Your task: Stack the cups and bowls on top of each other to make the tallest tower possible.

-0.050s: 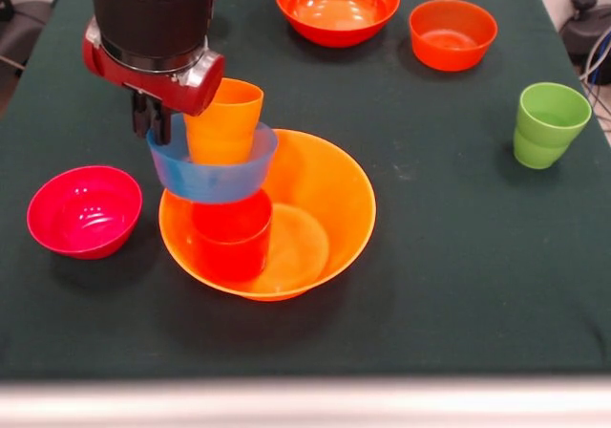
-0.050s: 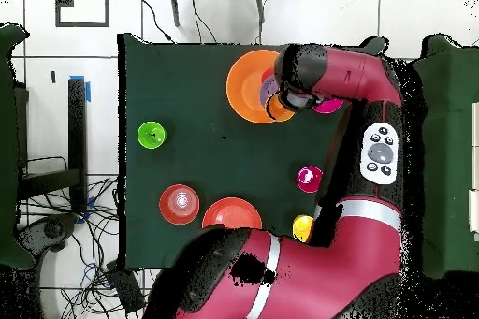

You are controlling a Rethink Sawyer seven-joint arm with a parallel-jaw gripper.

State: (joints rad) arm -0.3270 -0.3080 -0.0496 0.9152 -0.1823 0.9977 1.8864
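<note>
Magenta bowl [image 1: 84, 210] sitting upright near the table's [image 1: 430, 285] left edge, apart from everything else. Just right of it, gripper [image 1: 155, 132] hanging from above at the left rim of the light blue bowl [image 1: 212, 175]; clamped on that rim.

Tower [image 1: 229, 180] standing directly right of the gripper and partly under the arm's red and black wrist [image 1: 153, 27], in the table's left half toward the front edge: wide orange bowl [image 1: 315, 227] resting on the table as base, red-orange cup [image 1: 232, 237] standing in that bowl's left part, the light blue bowl held in the air above the cup, orange cup [image 1: 223, 120] standing upright inside the blue bowl.

Further right, large red-orange bowl [image 1: 337, 5] lying at the back edge, smaller orange-red bowl [image 1: 452, 33] sitting just beside it toward the back right corner. Green cup [image 1: 549, 124] standing upright and alone near the right edge, well apart from the tower.
</note>
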